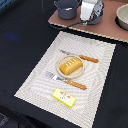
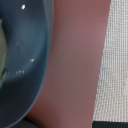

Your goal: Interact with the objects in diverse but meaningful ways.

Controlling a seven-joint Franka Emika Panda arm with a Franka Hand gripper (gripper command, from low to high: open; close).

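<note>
In the exterior view, one golden bread loaf (image 1: 70, 65) is being carried on a small plate (image 1: 60, 70) at the middle of the striped placemat (image 1: 42, 80), its long axis running diagonally. One knife (image 1: 80, 56) and one fork (image 1: 66, 80) are lying on either side of it. One yellow butter block (image 1: 64, 97) is lying nearer the mat's front edge. One grey-blue two-handled pot (image 1: 67, 9) is standing on the pinkish board (image 1: 107, 29); its contents cannot be told. The pincer (image 1: 90, 15) is being held low over a grey pan (image 1: 98, 17); its opening cannot be told.

In the wrist view, the pan's dark inside with a greenish item in it, the board (image 2: 75, 60) and the mat's edge (image 2: 116, 70) are being shown.
</note>
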